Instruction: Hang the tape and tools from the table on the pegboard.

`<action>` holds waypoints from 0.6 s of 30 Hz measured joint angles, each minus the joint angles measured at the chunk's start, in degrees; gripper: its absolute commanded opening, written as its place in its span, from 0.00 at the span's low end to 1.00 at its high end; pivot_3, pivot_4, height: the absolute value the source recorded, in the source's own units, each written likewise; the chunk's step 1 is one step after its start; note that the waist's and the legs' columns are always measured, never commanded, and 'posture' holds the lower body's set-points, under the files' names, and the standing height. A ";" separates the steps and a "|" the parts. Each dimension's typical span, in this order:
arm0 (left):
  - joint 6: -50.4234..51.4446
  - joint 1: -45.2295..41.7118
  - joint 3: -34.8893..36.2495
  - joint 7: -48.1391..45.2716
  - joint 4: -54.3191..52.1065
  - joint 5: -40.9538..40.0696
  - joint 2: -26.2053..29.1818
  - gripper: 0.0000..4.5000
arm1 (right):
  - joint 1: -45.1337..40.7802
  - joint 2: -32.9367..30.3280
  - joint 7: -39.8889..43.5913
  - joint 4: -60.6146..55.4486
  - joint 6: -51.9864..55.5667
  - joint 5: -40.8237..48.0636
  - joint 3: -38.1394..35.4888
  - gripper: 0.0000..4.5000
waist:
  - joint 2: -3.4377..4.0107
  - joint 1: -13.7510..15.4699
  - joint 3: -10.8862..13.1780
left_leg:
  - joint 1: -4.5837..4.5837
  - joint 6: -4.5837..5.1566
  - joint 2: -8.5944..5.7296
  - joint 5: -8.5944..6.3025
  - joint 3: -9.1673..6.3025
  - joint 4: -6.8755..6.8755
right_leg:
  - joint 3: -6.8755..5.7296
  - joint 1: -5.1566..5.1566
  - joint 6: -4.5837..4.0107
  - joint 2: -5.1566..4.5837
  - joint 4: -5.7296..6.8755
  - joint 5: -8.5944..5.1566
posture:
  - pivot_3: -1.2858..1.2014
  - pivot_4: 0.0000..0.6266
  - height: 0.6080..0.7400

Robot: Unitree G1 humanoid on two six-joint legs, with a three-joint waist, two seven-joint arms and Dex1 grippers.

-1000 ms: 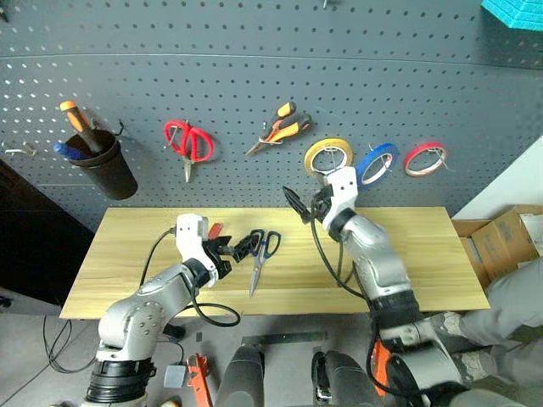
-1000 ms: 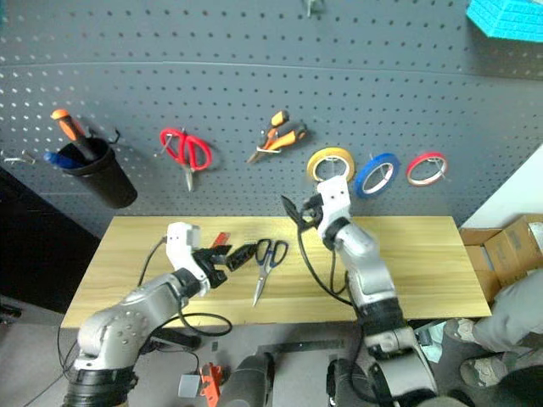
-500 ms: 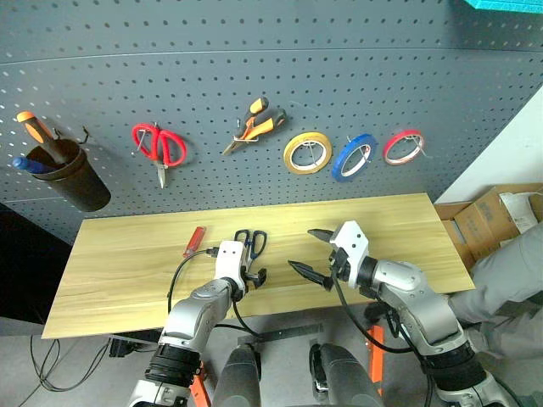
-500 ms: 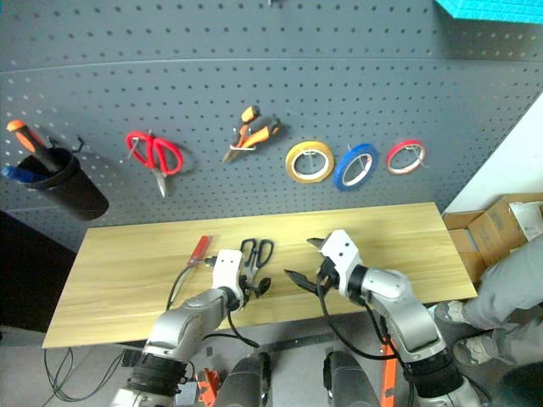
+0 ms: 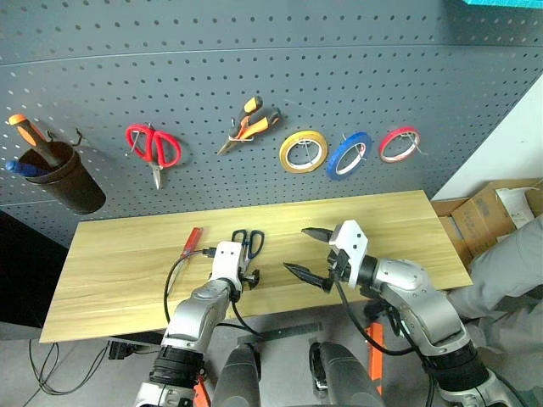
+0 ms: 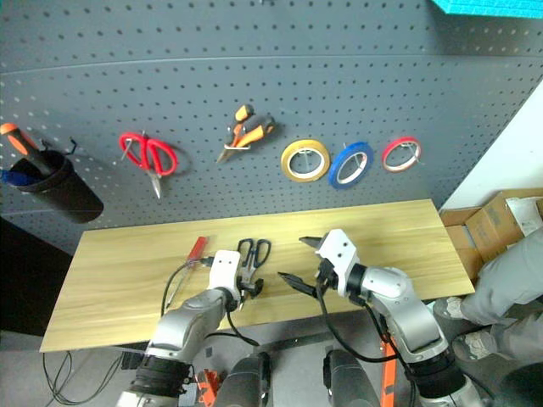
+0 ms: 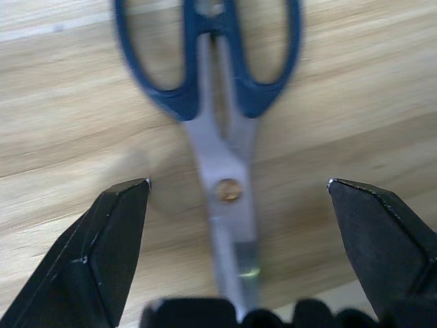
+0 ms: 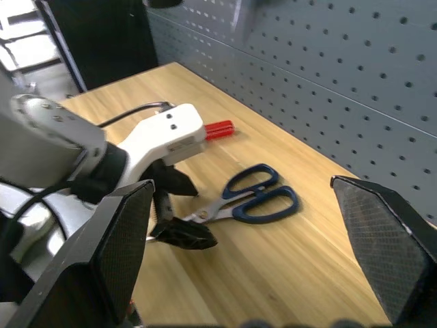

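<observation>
Lying flat on the bench (image 5: pixel 119 271): scissors (image 7: pixel 218 137), blades between the left gripper's (image 7: pixel 235 188) wide jaws. Right gripper (image 5: pixel 312 254) hovers nearby, jaws wide. Screwdriver (image 5: pixel 193 240) alongside. Blue tape (image 5: pixel 349 156) hangs on pegboard (image 5: pixel 254 76).

blue-handled scissors (image 7: pixel 218 123) flat on table (image 5: pixel 119 271)

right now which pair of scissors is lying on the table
The dark blue-handled scissors, lying flat on the table under the open left gripper. The red-handled scissors hang on the pegboard.
</observation>
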 measured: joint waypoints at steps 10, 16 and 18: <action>1.81 -0.16 1.20 -2.00 -0.45 1.26 -0.62 0.16 | -1.90 0.03 0.06 1.21 -0.07 0.06 -0.08 1.00 | 0.19 0.07 0.17 | -0.03 0.00 -0.05 0.00 0.01 0.00 | 0.00 0.00 0.02 -0.03 -0.03 0.00 | 0.53 0.42 1.00; 1.89 0.09 1.39 -3.02 -0.81 1.65 -1.04 0.10 | -2.17 0.06 -0.02 1.44 -0.14 0.05 -0.07 1.00 | 0.19 0.15 0.17 | -0.04 -0.01 -0.06 -0.01 0.01 0.02 | 0.00 0.01 0.03 -0.04 -0.05 0.01 | 0.53 0.41 1.00; 1.89 0.06 1.39 -3.24 -0.80 2.05 -1.02 0.10 | -2.18 0.06 -0.04 1.55 -0.14 0.05 -0.07 1.00 | 0.19 0.15 0.17 | -0.04 -0.01 -0.06 0.00 0.01 0.01 | 0.00 0.01 0.03 -0.04 -0.05 0.01 | 0.53 0.41 1.00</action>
